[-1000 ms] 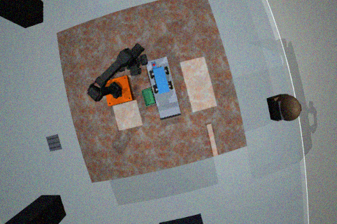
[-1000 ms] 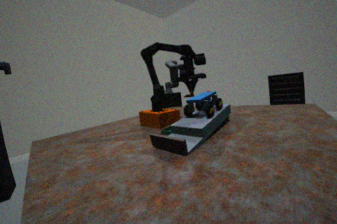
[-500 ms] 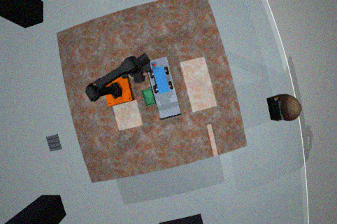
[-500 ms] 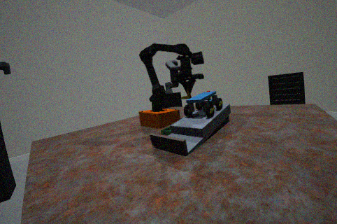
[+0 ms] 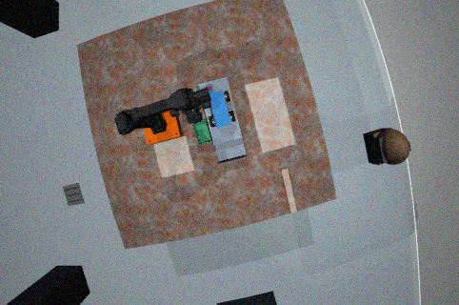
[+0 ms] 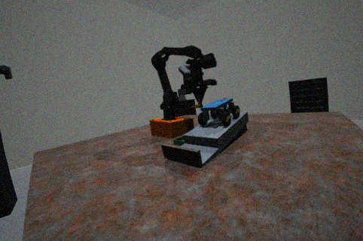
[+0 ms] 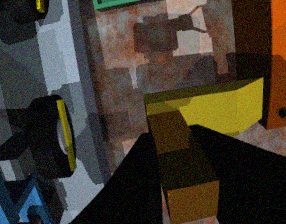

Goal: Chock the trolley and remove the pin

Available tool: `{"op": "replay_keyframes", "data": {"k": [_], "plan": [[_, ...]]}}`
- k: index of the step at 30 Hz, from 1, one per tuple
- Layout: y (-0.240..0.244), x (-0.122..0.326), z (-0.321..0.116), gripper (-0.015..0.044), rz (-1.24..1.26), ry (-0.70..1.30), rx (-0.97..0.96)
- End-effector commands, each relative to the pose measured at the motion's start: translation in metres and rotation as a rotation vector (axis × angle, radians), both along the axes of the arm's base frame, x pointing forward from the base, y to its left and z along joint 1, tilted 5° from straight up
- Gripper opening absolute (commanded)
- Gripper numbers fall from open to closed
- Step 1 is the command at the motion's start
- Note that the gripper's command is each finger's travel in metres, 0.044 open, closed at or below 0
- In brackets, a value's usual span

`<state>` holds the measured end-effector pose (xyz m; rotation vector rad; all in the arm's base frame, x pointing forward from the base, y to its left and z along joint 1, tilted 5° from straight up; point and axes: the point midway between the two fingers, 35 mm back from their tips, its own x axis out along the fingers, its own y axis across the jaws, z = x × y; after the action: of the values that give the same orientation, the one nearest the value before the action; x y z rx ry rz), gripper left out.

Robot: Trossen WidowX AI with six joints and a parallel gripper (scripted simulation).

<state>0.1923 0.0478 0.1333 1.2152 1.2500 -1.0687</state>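
My gripper (image 6: 199, 103) (image 7: 170, 139) is shut on the orange handle of the yellow chock (image 7: 224, 107) (image 6: 196, 106), above the table between the ramp and the orange block. The top view hides the fingertips under the arm. The blue-topped trolley (image 5: 220, 110) (image 6: 217, 104) stands on the grey ramp (image 5: 231, 151) (image 6: 205, 132) (image 7: 59, 60); one dark wheel (image 7: 51, 137) shows left of the chock in the wrist view. The red-headed stop pin (image 5: 209, 88) (image 6: 224, 99) is at the trolley's uphill end. The green tray (image 5: 202, 132) (image 6: 179, 141) (image 7: 126, 3) lies beside the ramp.
The orange block (image 5: 156, 136) (image 6: 161, 128) (image 7: 282, 65) under the arm's base stands left of the ramp in the top view. Pale rectangles (image 5: 176, 157) (image 5: 271, 117) lie on either side. The ramp's low end has a dark end wall (image 6: 181, 155).
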Motion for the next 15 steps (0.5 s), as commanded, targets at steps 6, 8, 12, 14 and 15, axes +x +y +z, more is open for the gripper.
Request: {"op": "replay_keyframes", "data": {"k": [6, 8, 12, 14, 15], "plan": [[-0.026, 0.008, -0.003, 0.0, 0.002, -0.001, 0.001], [-0.032, 0.01, -0.003, 0.0, 0.002, -0.001, 0.0], [-0.045, 0.013, -0.004, 0.0, 0.002, -0.001, -0.001], [-0.051, 0.015, -0.005, 0.0, 0.002, -0.001, -0.002], [-0.054, 0.016, -0.005, 0.0, 0.002, -0.001, -0.002]]}}
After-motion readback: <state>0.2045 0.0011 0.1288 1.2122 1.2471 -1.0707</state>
